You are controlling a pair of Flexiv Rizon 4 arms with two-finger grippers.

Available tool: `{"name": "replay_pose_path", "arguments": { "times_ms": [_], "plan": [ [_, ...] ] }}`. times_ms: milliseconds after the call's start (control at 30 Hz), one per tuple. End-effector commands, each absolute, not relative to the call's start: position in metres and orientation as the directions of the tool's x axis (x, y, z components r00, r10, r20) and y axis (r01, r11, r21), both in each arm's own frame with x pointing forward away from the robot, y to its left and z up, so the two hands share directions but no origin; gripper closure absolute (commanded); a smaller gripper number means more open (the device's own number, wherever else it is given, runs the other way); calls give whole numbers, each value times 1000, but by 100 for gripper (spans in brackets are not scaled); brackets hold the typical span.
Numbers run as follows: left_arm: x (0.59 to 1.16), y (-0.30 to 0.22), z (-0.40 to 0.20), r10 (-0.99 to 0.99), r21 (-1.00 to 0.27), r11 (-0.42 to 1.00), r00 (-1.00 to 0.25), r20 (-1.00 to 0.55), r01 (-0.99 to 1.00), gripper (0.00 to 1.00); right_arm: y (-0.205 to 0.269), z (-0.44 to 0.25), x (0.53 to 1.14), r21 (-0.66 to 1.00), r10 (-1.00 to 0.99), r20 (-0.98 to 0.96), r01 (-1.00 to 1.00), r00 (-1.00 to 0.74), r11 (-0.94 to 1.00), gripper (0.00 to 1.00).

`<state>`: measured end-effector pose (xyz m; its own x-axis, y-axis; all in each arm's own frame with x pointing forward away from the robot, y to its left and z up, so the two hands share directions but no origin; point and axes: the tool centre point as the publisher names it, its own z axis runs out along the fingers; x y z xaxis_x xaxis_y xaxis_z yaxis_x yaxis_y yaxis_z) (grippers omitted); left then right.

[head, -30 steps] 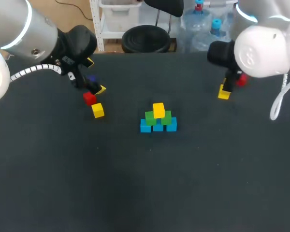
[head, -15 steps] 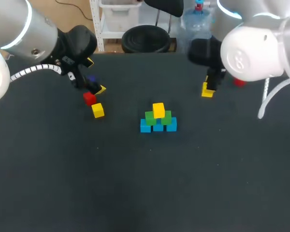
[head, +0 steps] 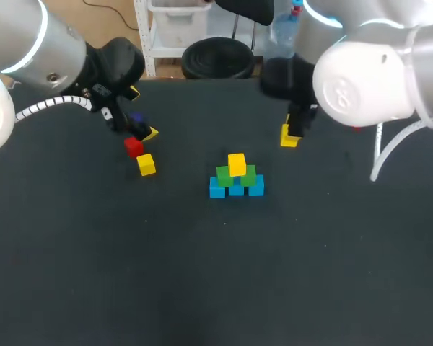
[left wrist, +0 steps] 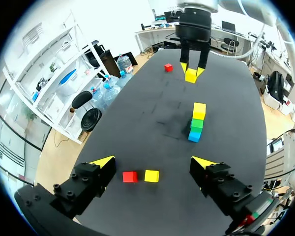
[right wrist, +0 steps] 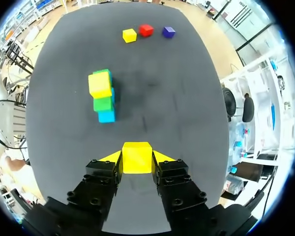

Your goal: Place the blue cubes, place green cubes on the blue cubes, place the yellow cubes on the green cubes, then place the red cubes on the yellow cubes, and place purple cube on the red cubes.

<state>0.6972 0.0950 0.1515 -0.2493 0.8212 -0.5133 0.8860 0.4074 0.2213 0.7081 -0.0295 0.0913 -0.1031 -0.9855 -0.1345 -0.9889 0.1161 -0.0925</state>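
- The right gripper (right wrist: 137,164) is pinched on the held yellow cube (right wrist: 137,155), which is clamped between both fingers and carried clear of the table (head: 202,288).
- Ahead of that gripper and a little to one side, the stack (right wrist: 103,98) is found: blue cubes (right wrist: 106,116) at the base, green cubes (right wrist: 103,103) on them, and the stacked yellow cube (right wrist: 99,84) on top.
- The step in hand is judged to be the yellow layer; the held cube is probably meant for the top of the green layer, beside the yellow one already set.
- For the next move, the cube must be brought over the stack, squared with the green top and lowered gently, so that nothing is nudged.
- Well beyond the stack, the loose yellow cube (right wrist: 130,35), a red cube (right wrist: 146,30) and the purple cube (right wrist: 168,32) are laid in a row.
- There the left gripper (left wrist: 152,163) is held spread and empty, with the loose yellow and red cubes just ahead, between its fingers.
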Motion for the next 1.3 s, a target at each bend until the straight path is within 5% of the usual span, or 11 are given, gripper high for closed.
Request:
{"name": "replay_pose_path", "arguments": {
  "times_ms": [33, 1300],
  "plan": [
    [699, 96, 151, 821, 219, 404, -246, -516, 888, 0, -21, 92, 701, -101, -986, -133, -989, -99, 113, 100],
    [699, 96, 151, 821, 219, 404, -246, -516, 888, 0, 30, 83, 674, -61, -989, -150, -998, 9, 0, 100]
  ]
}}
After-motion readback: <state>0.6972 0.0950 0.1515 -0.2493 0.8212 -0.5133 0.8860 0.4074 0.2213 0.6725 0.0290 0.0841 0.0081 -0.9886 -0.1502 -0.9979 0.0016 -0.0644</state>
